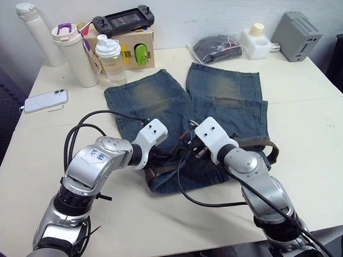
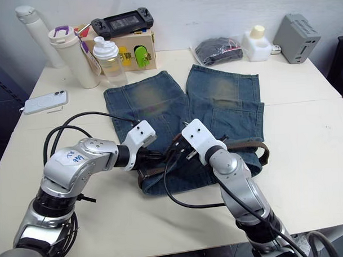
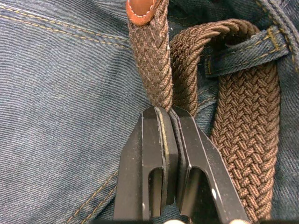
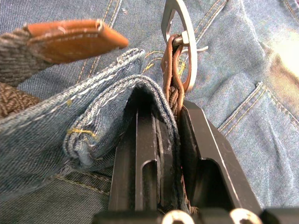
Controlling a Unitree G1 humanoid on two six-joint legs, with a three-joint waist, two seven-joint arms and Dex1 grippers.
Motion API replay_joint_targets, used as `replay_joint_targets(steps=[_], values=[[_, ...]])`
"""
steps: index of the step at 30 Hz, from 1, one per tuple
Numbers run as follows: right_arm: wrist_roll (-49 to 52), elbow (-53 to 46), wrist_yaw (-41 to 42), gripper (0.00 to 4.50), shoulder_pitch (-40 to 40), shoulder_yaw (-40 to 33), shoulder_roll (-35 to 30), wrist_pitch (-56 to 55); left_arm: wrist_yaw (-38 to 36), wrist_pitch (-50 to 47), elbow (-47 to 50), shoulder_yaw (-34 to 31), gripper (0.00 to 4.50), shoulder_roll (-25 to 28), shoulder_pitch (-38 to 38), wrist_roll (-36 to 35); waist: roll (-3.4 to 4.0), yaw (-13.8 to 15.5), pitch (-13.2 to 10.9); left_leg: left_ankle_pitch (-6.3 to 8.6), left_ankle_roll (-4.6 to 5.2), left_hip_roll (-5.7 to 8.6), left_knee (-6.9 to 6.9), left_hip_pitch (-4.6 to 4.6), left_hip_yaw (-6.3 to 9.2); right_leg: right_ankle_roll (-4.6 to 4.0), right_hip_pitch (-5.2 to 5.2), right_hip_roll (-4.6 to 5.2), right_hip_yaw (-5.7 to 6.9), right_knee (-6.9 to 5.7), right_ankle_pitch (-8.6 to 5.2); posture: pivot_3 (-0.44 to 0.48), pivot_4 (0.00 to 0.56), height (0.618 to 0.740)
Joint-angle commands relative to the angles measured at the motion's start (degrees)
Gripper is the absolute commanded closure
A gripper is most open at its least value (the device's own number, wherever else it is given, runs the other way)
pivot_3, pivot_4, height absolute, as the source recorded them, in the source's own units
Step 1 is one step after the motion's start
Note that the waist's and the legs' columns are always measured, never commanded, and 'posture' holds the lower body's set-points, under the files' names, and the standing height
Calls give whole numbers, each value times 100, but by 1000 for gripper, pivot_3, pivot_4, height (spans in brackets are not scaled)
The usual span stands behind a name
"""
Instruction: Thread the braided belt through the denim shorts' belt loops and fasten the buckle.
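The shorts [image 1: 216, 107] lie flat on the table [image 1: 307, 152], waistband toward the robot. The left gripper [image 3: 169, 114] is clamped on the belt [image 3: 152, 65] just below its tan tip. The right gripper [image 4: 170, 109] pinches the belt's other end together with a fold of denim; the buckle [image 4: 180, 32] stands just past its fingertips. A belt loop [image 3: 247, 51] crosses the strap beside the left gripper.
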State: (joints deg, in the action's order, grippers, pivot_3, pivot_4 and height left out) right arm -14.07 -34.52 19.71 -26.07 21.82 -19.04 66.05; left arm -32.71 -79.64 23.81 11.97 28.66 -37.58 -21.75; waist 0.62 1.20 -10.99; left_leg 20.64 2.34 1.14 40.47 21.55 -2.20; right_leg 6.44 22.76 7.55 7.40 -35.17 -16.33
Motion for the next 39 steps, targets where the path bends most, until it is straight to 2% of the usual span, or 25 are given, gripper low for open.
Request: replay_joint_targets(steps=[1,19,32,39], values=[[-98,-325,-112,4494,-89,71,-94,-164,116,-254,44,-313,4500,-191,-211,-176,0,2,0,0,0,0,0,0,1,0,0,1,0,0,0,0,150,690],[-250,-334,-229,4494,-91,555,-343,-212,289,-605,118,-233,4500,-88,-292,-420,0,-7,0,0,-2,-1,0,-1,0,0,0,0,-4,2,0,0,150,690],[-130,-399,155,4494,-74,1032,-665,-191,512,-193,-184,-151,4500,-379,-543,-315,0,3,0,0,-3,0,0,0,0,0,0,0,-2,3,0,0,150,690],[-101,-430,334,4494,-86,1242,-763,-246,520,252,-329,227,4500,-443,-707,-196,0,4,0,0,-3,0,-1,0,0,0,0,0,-2,3,0,0,150,690]])
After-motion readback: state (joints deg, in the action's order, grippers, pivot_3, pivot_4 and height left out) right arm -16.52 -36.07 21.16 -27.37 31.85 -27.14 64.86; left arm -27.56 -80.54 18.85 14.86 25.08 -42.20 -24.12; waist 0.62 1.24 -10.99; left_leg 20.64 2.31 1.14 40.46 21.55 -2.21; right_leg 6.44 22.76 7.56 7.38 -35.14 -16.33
